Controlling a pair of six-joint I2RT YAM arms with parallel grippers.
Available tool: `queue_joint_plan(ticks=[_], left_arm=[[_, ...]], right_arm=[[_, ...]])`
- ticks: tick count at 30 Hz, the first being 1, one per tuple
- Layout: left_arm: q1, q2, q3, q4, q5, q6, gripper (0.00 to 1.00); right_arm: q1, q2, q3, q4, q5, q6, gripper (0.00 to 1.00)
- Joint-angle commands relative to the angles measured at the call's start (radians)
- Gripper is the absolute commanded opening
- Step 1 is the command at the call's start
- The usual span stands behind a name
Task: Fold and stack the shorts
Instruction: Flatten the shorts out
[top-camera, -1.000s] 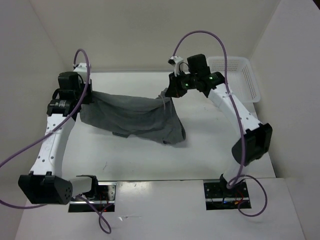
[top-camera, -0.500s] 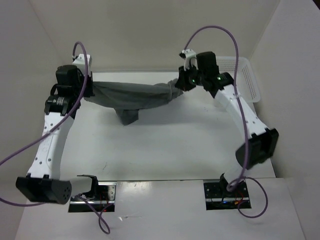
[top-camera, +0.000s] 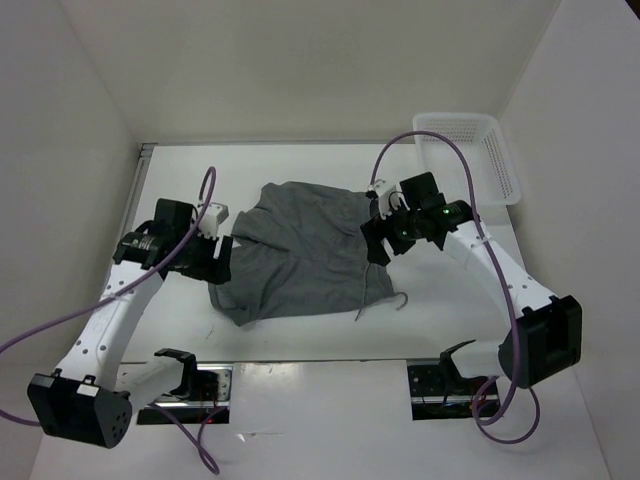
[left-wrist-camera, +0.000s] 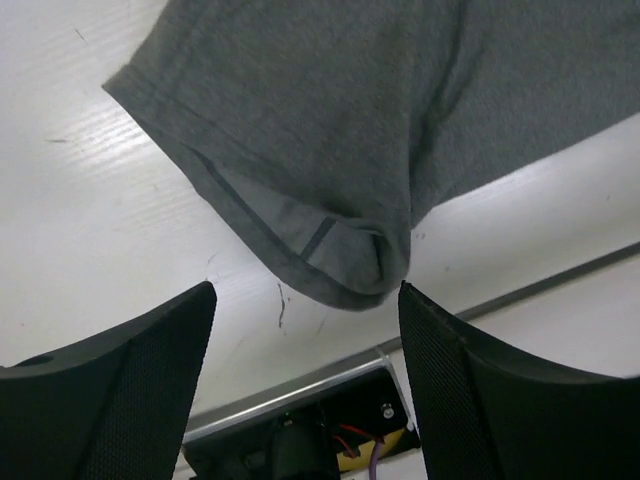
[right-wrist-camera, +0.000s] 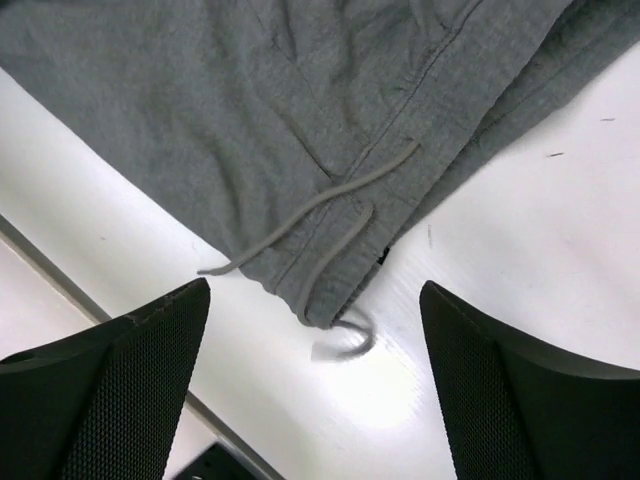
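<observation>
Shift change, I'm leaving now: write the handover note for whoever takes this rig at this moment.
Left gripper: open, empty, over a leg-hem corner of the shorts.
Right gripper: open, empty, over the waistband edge by the drawstring.
Shorts: lying spread out mid-table between the two arms, with the drawstring trailing toward the near edge.
White basket: far right corner, apart from the shorts.
Done: shorts laid out on the table.
Left: fold them, then stack. No tidy fold shows yet.
</observation>
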Motion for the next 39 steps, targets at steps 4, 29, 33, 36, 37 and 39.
queue_joint_plan(ticks=[4,29,33,36,37,39], left_arm=[[-0.004,0.028,0.039,0.014,0.054,0.002,0.82],[0.117,0.688,0.083,-0.018,0.058,0.002,0.48],[0.118,0.718,0.094,-0.009,0.083,0.002,0.54],[0.118,0.749,0.147,-0.009,0.147,0.002,0.54],[0.118,0.749,0.16,0.004,0.156,0.002,0.54],[0.118,0.761,0.16,0.017,0.156,0.002,0.54]], right_arm=[[-0.005,0.04,0.095,0.028,0.021,-0.069,0.83],[-0.048,0.429,0.023,0.41,0.114,0.129,0.47],[-0.048,0.438,0.023,0.41,0.114,0.129,0.52],[-0.048,0.459,0.023,0.41,0.104,0.115,0.53],[-0.048,0.459,0.032,0.41,0.092,0.103,0.53],[-0.048,0.468,0.032,0.41,0.08,0.094,0.53]])
